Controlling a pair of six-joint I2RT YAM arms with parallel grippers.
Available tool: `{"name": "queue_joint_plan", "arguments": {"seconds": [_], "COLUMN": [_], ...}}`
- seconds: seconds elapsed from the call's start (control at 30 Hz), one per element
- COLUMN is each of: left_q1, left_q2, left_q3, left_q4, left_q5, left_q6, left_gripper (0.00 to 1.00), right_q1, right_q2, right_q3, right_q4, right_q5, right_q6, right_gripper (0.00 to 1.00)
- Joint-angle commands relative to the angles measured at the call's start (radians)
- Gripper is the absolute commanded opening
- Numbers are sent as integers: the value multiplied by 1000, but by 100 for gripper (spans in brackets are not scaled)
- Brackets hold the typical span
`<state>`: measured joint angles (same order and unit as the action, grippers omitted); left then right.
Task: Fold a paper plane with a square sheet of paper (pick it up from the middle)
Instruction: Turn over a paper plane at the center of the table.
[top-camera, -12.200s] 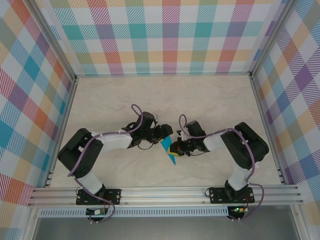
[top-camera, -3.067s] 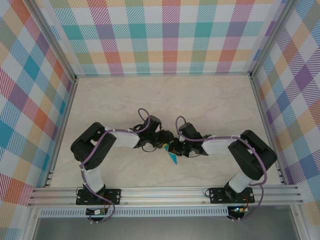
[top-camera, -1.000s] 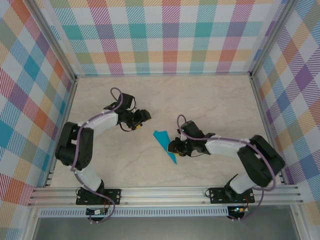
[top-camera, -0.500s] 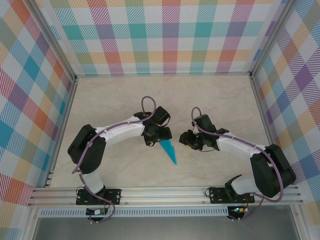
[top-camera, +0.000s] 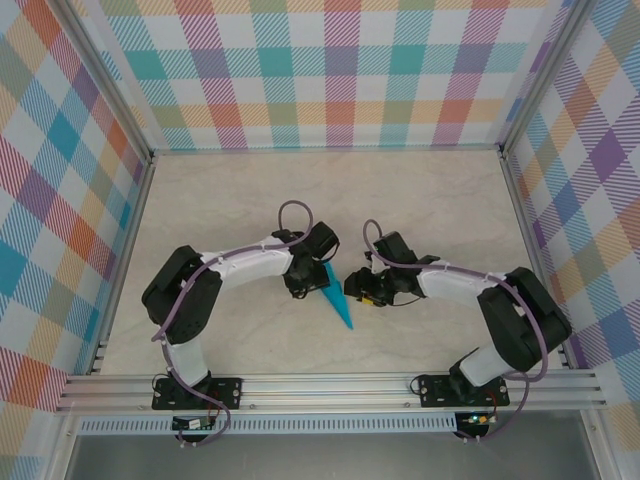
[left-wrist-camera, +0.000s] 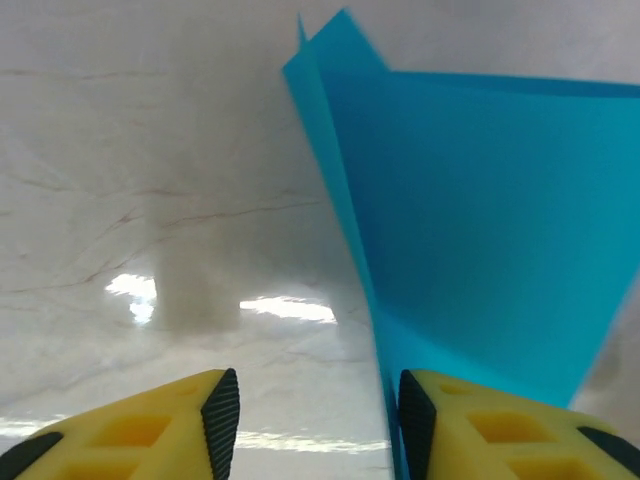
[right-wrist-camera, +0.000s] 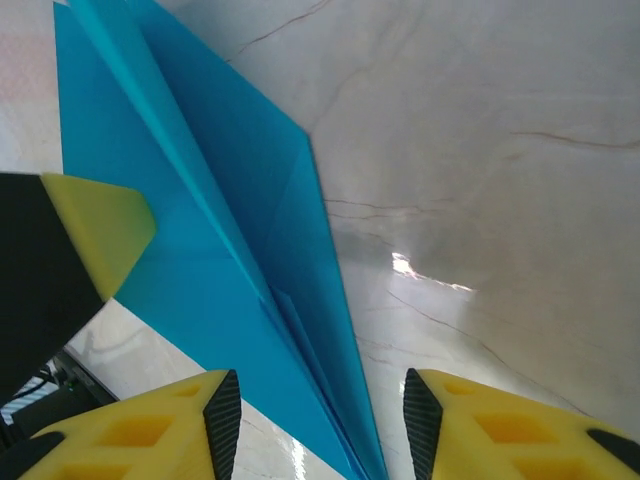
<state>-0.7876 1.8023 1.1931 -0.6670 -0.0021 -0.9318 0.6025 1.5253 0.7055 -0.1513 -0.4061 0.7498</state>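
A cream, marble-veined tabletop (top-camera: 430, 200) spreads under and around the left gripper (top-camera: 312, 285) and the right gripper (top-camera: 357, 290). It is glossy and catches the light just ahead of each. Pastel plaid wall panels (top-camera: 340, 70) stand beyond them and off to both sides. Behind them, along the near edge, runs a ribbed aluminium rail (top-camera: 330, 388). Slim metal posts (top-camera: 100, 80) frame the far corners.

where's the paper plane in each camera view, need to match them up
Top external: the paper plane lies mid-table, its sharp tip pointing toward the arm bases.
Left wrist: the paper plane takes up the upper right.
Right wrist: the paper plane runs from top left down to bottom centre.
Shared landmark: the pale marble table under it.
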Motion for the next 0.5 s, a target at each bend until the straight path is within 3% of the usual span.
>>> {"name": "queue_joint_plan", "arguments": {"seconds": [0.0, 0.47], "left_q1": [4, 4], "left_q2": [-51, -52], "left_q3": [-30, -55], "left_q4": [4, 24], "left_q5": [-14, -7], "left_q6": [-12, 8], "left_gripper": [41, 36], "right_q1": [21, 64], "right_q2": [29, 116], "right_q3": [54, 102], "right_q4": [7, 16], "right_q5": [-36, -101], "right_q6": [-54, -118], "right_gripper": [50, 53]}}
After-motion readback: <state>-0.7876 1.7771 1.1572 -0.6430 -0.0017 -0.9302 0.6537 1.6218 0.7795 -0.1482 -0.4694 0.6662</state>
